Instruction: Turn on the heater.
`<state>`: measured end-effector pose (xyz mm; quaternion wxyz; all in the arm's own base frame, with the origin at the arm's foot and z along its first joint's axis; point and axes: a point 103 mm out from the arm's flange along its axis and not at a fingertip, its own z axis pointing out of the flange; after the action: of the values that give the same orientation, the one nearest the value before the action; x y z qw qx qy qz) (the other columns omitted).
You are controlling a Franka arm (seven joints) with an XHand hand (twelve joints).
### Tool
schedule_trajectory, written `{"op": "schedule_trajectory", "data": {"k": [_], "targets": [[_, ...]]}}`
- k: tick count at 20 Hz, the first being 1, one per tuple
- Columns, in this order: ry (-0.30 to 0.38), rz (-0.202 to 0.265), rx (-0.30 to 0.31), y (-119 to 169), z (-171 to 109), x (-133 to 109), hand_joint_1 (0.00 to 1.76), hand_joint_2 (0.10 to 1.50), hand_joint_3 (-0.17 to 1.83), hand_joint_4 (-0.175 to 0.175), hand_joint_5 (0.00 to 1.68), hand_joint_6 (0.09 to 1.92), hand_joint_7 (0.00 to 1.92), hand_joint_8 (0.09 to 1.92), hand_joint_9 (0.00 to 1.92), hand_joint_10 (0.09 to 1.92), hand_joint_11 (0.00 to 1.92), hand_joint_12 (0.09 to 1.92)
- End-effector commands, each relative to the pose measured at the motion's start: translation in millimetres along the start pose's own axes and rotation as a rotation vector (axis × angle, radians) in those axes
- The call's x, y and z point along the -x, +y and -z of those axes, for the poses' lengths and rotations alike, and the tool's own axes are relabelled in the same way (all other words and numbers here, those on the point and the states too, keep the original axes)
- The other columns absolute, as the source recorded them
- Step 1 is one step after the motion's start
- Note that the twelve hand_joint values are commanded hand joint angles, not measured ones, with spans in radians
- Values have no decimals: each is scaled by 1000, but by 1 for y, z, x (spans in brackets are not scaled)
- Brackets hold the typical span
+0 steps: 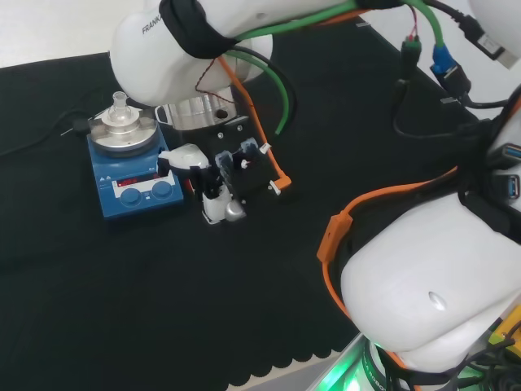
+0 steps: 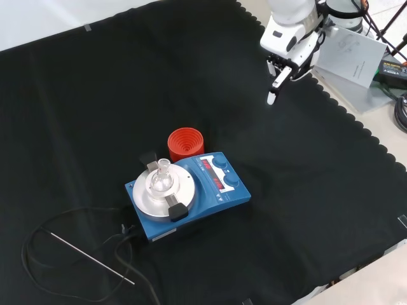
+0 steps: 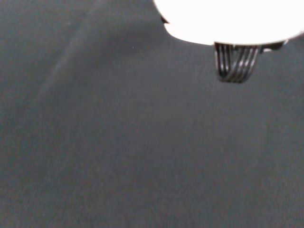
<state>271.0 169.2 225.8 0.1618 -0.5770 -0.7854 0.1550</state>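
The blue heater [image 2: 191, 190] stands on the black cloth with a red display and two blue knobs [image 2: 226, 171] on its sloping face. A small clear glass flask [image 2: 160, 178] sits on its round silver plate [image 1: 122, 134]. In the front view the black and white hand [image 2: 287, 56] hangs at the top right, far from the heater, with one finger [image 2: 274, 91] pointing down at the cloth and nothing held. In the head view the hand [image 1: 216, 175] appears just right of the heater [image 1: 134, 186]. The wrist view looks past a blurred white part of the hand [image 3: 228, 19] onto bare cloth.
A red ribbed stand [image 2: 186, 145] sits right behind the heater in the front view. A black cable [image 2: 76, 222] and a thin metal rod [image 2: 89, 257] lie at the lower left. Papers [image 2: 350, 57] lie beyond the cloth's scalloped edge at the top right.
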Motion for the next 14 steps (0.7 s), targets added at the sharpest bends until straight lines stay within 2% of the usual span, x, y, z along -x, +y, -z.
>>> {"op": "schedule_trajectory", "data": {"k": [1,14], "targets": [[-26,1,2,25,2,-2,1633,525,1250,-56,27,604,1790,1415,1805,1346,1393,1285],[-52,-48,-29,43,-4,-5,1635,522,1253,-52,6,590,1792,1422,1809,1354,1416,1303]]}}
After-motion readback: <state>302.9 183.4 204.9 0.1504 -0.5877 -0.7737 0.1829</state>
